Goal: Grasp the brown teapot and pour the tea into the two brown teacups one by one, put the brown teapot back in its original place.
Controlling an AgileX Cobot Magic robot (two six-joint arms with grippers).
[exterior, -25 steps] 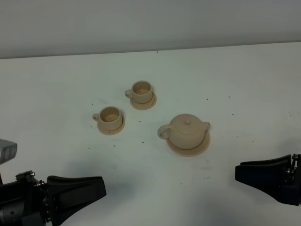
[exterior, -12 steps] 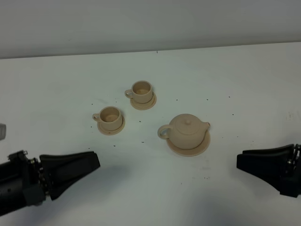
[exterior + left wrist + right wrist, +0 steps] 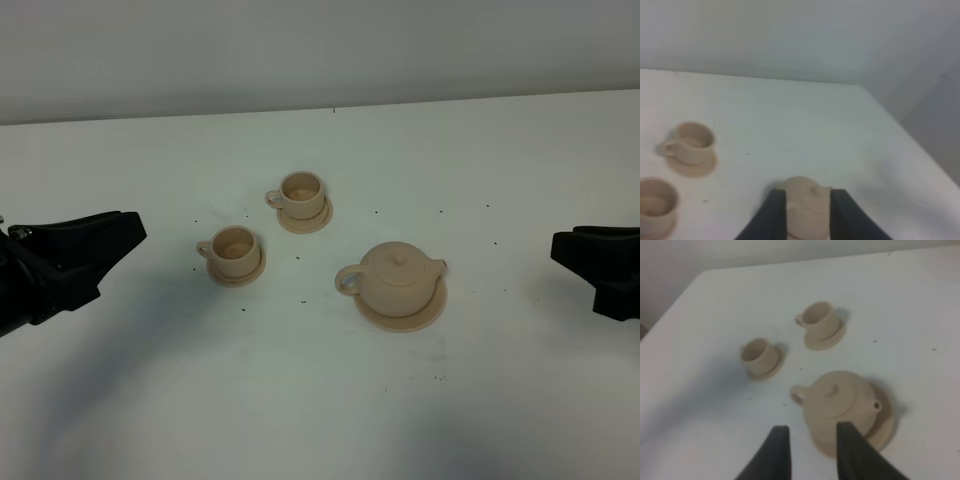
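White worktop [image 3: 320, 420], brown teapot [image 3: 398, 278] on its saucer [image 3: 425, 312]; left claw [image 3: 807, 194] and right claw [image 3: 812, 429], agape and empty, have drifted toward the frame's edges, grasp pending.

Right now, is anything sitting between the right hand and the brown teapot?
Nothing visible does. Only bare table lies between the right hand and the brown teapot on its saucer. Both teacups stand on the teapot's far side from that hand.

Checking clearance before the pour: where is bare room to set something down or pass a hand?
Bare table: in front of the teapot and near cup, behind the far cup up to the wall, right of the teapot. Crowded: between the two cups and the teapot.
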